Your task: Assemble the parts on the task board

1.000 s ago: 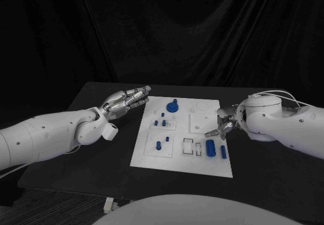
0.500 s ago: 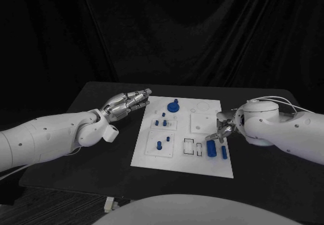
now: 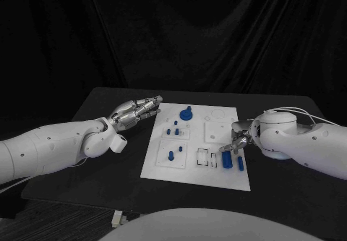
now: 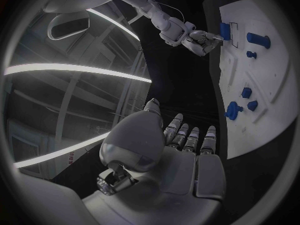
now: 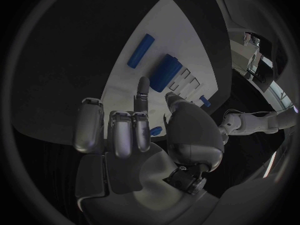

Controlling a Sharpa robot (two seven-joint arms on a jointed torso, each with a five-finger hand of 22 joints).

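Looks like the pick-up step is just about to start. White board [image 3: 189, 173] flat in the middle of the black table [image 3: 87, 165], most of the blue bits sitting on it: blue knob [image 3: 185, 114] near the far edge, small blue pegs [image 3: 171, 131] standing in the left-hand column, and lying loose near the right edge a fat blue cylinder [image 3: 226, 158] with a thin blue cylinder [image 3: 239, 162] just beside it. Right hand [image 3: 238, 136] parked just over that right edge, close above the fat cylinder but not touching it as far as the wrist view lets on; one finger and the thumb poked out and apart, the other fingers tucked back, nothing in the grip. Probably shaped that way to pinch the fat cylinder and leave the thin one alone, since the two lie so close together. Empty slots [image 3: 201, 156] right next to the cylinders, so likely a short carry. Left hand [image 3: 136, 111] hanging by the board's far left corner, fingers straight and side by side, holding nothing and pressing on nothing. Guessing it's kept out there to stay clear of the right hand, near enough to steady the board if it slides. Main risk: nudging the thin cylinder and rolling it off the edge.
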